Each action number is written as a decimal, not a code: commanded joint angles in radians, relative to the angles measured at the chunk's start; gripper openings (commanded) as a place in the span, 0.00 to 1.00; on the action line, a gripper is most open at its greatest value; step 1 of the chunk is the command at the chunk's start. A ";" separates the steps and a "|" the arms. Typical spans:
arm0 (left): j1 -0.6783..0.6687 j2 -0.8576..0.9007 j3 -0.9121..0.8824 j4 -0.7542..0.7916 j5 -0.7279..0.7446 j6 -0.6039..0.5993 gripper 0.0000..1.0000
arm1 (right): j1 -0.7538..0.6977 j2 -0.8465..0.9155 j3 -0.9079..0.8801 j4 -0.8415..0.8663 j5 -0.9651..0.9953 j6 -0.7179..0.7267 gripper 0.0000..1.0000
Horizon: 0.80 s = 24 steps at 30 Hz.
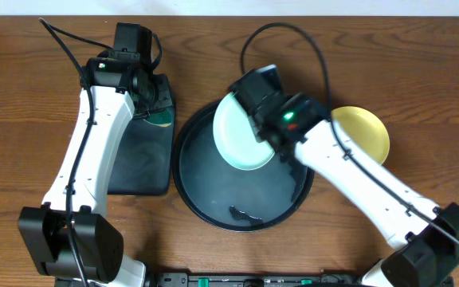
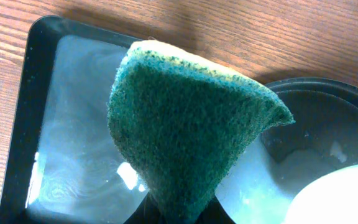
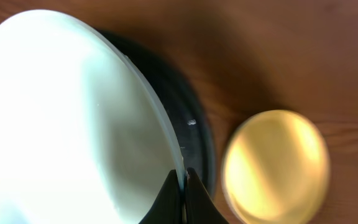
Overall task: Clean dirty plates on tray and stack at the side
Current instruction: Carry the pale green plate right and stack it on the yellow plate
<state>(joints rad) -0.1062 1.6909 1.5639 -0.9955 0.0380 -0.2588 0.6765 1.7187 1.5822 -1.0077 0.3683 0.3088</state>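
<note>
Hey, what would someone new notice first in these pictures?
The right claw pinches a mint plate by its rim, tilted over the round black tray. The left claw holds a green sponge above the rectangular tray; a yellow plate lies on the table right of the round black tray.

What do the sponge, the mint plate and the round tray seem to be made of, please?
The sponge looks like a coarse green fibre scouring face on a yellow foam layer, matt and fuzzy. The mint plate is probably plastic: smooth, with a soft sheen and a thin rim. The round tray is likely glossy black plastic, since it mirrors the light, though coated metal cannot be ruled out.
</note>
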 commanded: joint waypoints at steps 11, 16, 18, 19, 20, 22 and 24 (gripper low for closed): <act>0.005 0.002 -0.004 -0.008 -0.013 -0.005 0.08 | -0.522 -0.187 0.006 -0.055 -0.497 -0.061 0.01; 0.005 0.002 -0.004 -0.011 -0.013 -0.005 0.08 | -0.708 -0.190 -0.026 -0.092 -0.490 -0.079 0.01; 0.005 0.002 -0.004 -0.011 -0.013 -0.005 0.08 | -0.761 -0.190 -0.068 -0.084 -0.480 -0.078 0.01; 0.005 0.002 -0.004 -0.011 -0.013 -0.005 0.08 | -0.784 -0.190 -0.095 -0.072 -0.471 -0.078 0.01; 0.005 0.002 -0.004 -0.011 -0.013 -0.005 0.08 | -0.802 -0.190 -0.117 -0.063 -0.459 -0.078 0.01; 0.005 0.002 -0.004 -0.011 -0.013 -0.005 0.08 | -0.842 -0.190 -0.177 -0.025 -0.436 -0.078 0.01; 0.005 0.002 -0.004 -0.011 -0.013 -0.005 0.08 | -0.872 -0.190 -0.238 0.026 -0.420 -0.078 0.01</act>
<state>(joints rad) -0.1062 1.6909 1.5639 -1.0027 0.0380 -0.2588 -0.1608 1.5375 1.4002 -1.0126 -0.0750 0.2440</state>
